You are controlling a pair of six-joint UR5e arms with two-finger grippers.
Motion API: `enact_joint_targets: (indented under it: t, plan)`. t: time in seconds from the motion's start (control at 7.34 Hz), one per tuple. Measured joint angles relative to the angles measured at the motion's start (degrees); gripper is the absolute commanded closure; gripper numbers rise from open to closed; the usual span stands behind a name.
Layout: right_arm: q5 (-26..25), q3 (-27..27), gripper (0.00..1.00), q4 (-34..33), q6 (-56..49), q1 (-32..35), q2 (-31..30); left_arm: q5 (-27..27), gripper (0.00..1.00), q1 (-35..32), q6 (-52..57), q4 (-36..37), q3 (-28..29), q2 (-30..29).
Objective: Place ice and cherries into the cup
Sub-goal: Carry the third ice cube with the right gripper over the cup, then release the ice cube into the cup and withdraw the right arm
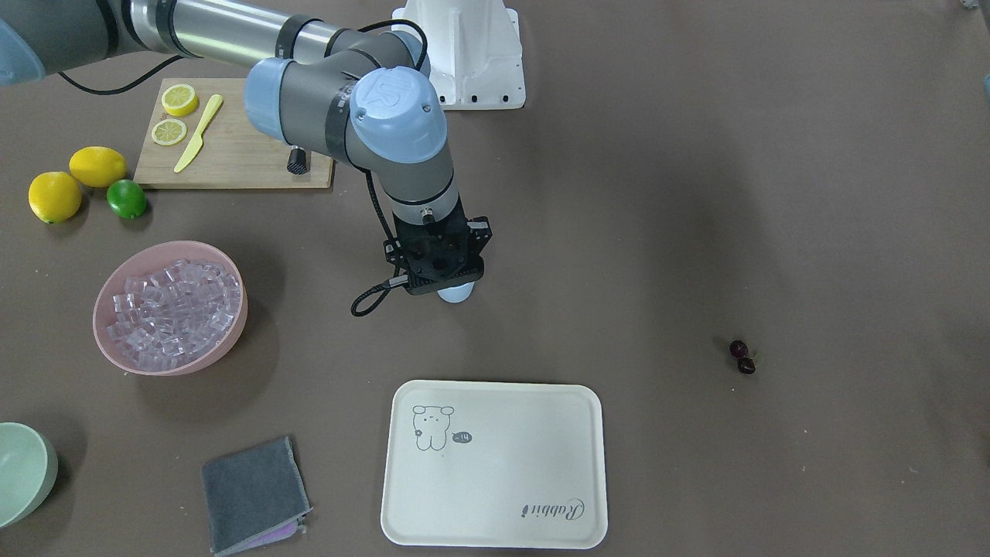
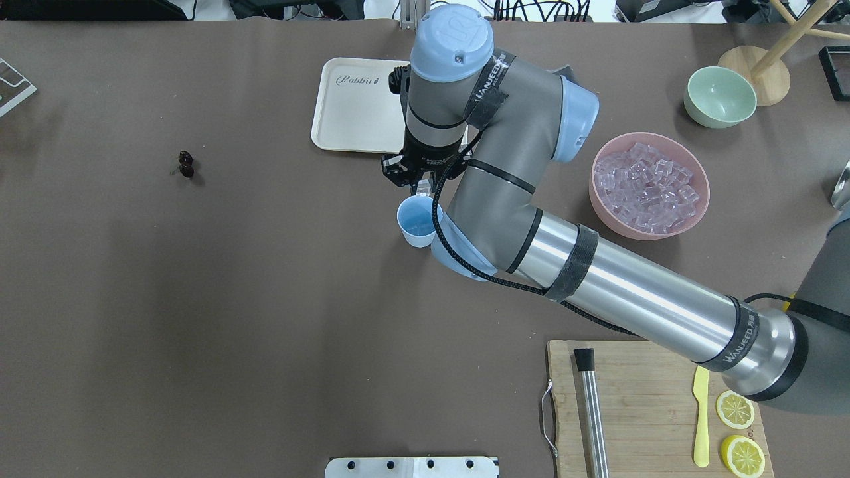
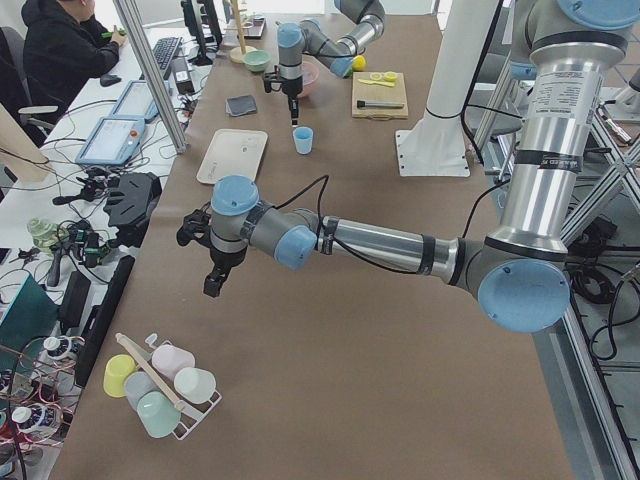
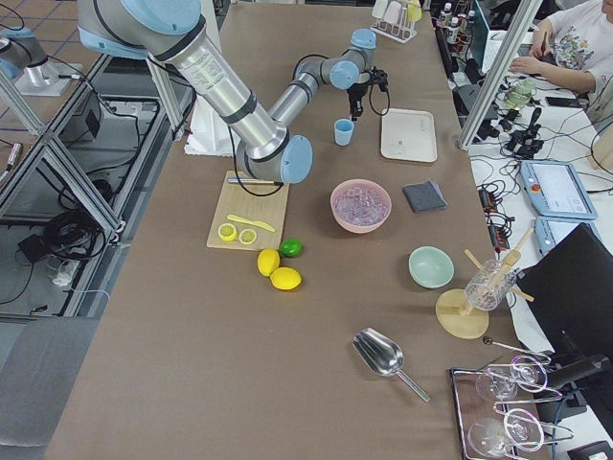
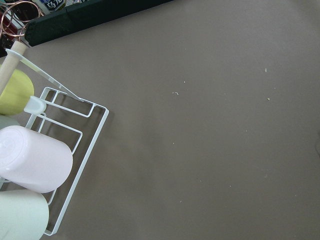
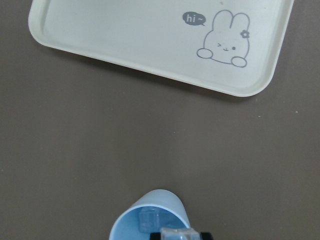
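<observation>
The light-blue cup (image 2: 416,224) stands mid-table, just short of the tray, and shows again as the cup (image 6: 150,216) with one ice cube inside it. My right gripper (image 2: 422,187) hangs right above its rim, shut on a clear ice cube (image 6: 176,233). More ice (image 1: 176,308) fills the pink bowl (image 1: 106,288). The cherries (image 1: 742,357) lie alone on the table, far off toward my left side, also seen as the cherries (image 2: 186,164). My left gripper (image 3: 212,285) hovers over bare table near a cup rack. I cannot tell whether it is open or shut.
A cream tray (image 1: 495,480) lies beyond the cup, a grey cloth (image 1: 255,495) beside it. A cutting board (image 1: 240,155) holds lemon slices and a yellow knife, with lemons and a lime (image 1: 126,199) nearby. There is a green bowl (image 2: 720,96). A wire rack (image 5: 75,135) of cups lies under the left wrist.
</observation>
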Motion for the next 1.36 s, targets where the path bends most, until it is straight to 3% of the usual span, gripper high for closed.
enact_joint_targets:
  t: [0.27,0.41,0.95,1.23,1.36]
  plan:
    - [-1.18,0.01,0.36,0.12,0.17,-0.85,0.01,-0.02,0.02,0.03,-0.16,-0.13,0.24,-0.02]
    - [-1.47,0.12,0.26,0.15,0.06,-0.98,-0.06,-0.08,0.02,0.03,-0.14,-0.16,0.28,-0.06]
    - [-2.59,1.76,0.25,0.04,-0.32,-0.36,-1.04,-0.01,0.02,1.2,0.07,-1.17,0.47,-0.61]
    - [0.69,6.33,0.25,-0.3,-2.19,5.65,-5.65,-0.01,0.02,3.34,-0.71,-1.59,1.79,-2.14]
    - [4.86,8.77,0.25,-0.29,-6.71,10.87,-10.4,-0.1,0.02,5.13,-1.83,-1.01,2.79,-3.91]
